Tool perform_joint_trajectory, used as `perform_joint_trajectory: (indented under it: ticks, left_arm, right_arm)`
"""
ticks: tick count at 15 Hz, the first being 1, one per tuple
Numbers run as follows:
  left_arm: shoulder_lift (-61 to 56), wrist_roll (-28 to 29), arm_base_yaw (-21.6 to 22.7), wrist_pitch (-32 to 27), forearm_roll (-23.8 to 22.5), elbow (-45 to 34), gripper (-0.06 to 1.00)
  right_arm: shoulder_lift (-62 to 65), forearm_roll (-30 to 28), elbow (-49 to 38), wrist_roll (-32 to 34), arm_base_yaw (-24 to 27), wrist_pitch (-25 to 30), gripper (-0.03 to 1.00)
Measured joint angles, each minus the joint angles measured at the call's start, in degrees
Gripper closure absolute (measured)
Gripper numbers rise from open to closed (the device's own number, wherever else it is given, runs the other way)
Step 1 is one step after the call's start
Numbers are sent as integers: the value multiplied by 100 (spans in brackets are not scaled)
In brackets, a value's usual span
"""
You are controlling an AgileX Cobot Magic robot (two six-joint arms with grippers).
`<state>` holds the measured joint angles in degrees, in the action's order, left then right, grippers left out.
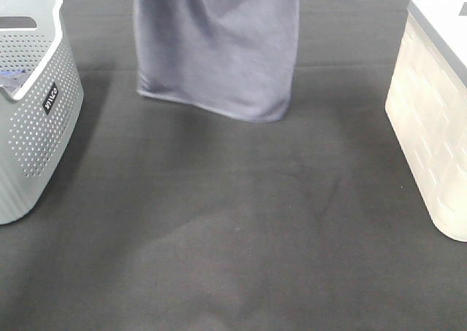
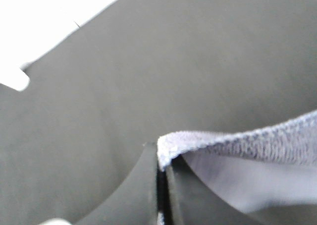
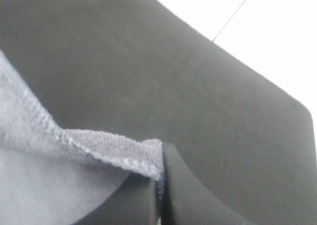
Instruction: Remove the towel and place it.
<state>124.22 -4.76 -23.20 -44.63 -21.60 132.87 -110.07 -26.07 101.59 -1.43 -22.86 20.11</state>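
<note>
The left claw (image 2: 161,183) is closed tight on one corner of the towel (image 2: 257,140). Its two dark fingers are pressed together, with the hemmed edge pinched in the seam between them. The right claw (image 3: 159,193) does the same at the opposite corner, where the stitched hem of the towel (image 3: 49,150) folds into the closed jaws. From each pinch, the cloth runs off taut towards the other claw.

In the high view neither claw shows. Only the towel (image 1: 219,47) is visible, hanging as a flat grey-lavender sheet from the top of the picture, with slight vertical folds. Its lower hem is low over the far-middle part of the black tabletop (image 1: 233,229), and a faint shadow lies under it. I cannot tell whether the hem touches the surface.

A grey perforated basket (image 1: 36,127) stands at the left edge and a white container (image 1: 430,127) at the right edge. Both are well apart from the cloth.

The removal looks done: the towel is out and spread between the two arms, so the placing step is in hand. The next move would be to lower both claws together and draw them towards the near side. That lets the hem land first and the sheet lay out flat on the open tabletop. Uneven lowering would likely leave it wrinkled or skewed.
</note>
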Motion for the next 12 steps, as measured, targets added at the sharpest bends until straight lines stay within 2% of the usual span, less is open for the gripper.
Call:
perform_joint_trajectory:
  ticks: [5, 8, 9, 10, 11, 12]
  left_arm:
    - [304, 223, 241, 1157, -304, 0, 94]
    - [464, 361, 235, 1490, -315, 0, 94]
    - [516, 384, 229, 1490, -292, 0, 94]
    - [579, 367, 201, 1381, -275, 0, 94]
    - [625, 206, 138, 1066, -201, 0, 94]
    - [659, -97, 52, 487, 11, 0, 94]
  right_arm:
    - [-768, 126, 957, 34, 539, -1094, 96]
    - [-963, 413, 1043, 40, 722, -1220, 96]
    - [-1008, 579, 1049, 40, 739, -1054, 96]
    - [-1031, 859, 1054, 40, 739, -630, 96]
    - [-1037, 1152, 1054, 29, 739, -40, 96]
    - [-1054, 1438, 1054, -23, 739, 647, 96]
